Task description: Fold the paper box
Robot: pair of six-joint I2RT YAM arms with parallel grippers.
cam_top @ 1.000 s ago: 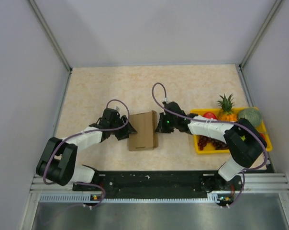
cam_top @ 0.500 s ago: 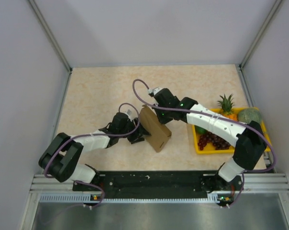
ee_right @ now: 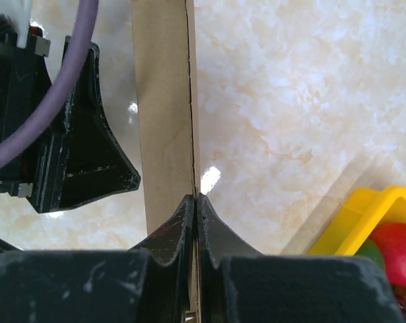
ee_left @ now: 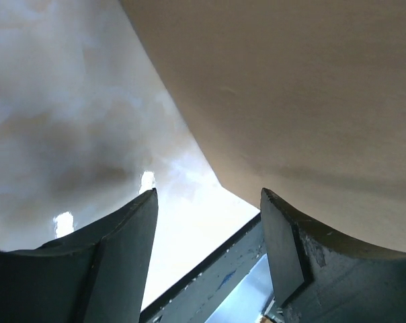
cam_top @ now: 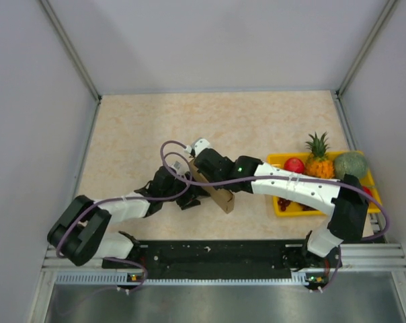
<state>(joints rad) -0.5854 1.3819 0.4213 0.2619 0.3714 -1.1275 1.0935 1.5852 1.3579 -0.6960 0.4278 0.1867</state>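
The paper box [cam_top: 220, 196], plain brown cardboard, stands tilted up on edge near the table's middle front. My right gripper [cam_top: 204, 180] reaches in from the right and is shut on it. The right wrist view shows the two fingers pinched on a thin cardboard wall [ee_right: 164, 101], with the right gripper [ee_right: 196, 199] at that wall's edge. My left gripper [cam_top: 189, 196] sits just left of the box. In the left wrist view the left gripper [ee_left: 206, 195] is open with nothing between its fingers, and a box panel [ee_left: 290, 87] fills the upper right.
A yellow tray [cam_top: 278, 202] at the right holds a pineapple [cam_top: 317, 151], a melon [cam_top: 351, 163], a red fruit [cam_top: 294, 164] and grapes. The tray's corner [ee_right: 364, 215] shows near the right gripper. Walls enclose the table; a metal rail runs along the front edge.
The right arm rose, turning the box from lying flat to standing on edge. The left gripper slid right, closer under the box, and opened wider.
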